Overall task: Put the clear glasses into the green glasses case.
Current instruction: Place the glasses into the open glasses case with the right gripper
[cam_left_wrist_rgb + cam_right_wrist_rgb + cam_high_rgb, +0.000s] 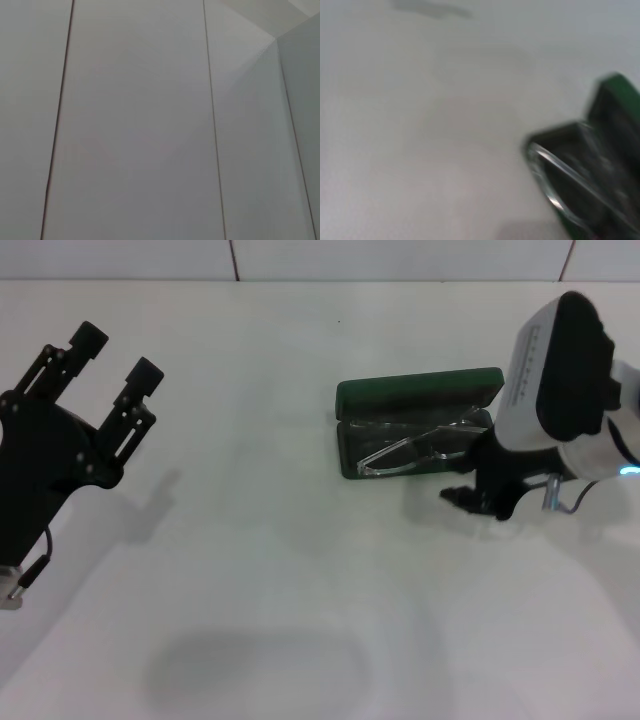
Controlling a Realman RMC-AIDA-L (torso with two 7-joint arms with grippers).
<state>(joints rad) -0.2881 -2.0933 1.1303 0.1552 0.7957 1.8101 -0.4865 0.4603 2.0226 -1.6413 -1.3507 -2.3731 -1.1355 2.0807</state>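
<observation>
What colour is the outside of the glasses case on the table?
Dark green. The glasses case shows it best in the head view, on its raised lid.

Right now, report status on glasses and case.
Left end effector open, raised at table's left. Right end effector at case's right end, grip unclear. Glasses lying in open case. Nothing in the way.

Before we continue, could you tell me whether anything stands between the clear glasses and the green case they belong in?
Nothing visible does. The clear glasses already lie in the open green glasses case, one arm slanting across its inside. The right gripper sits at the case's right end; the left gripper is parked far left.
</observation>
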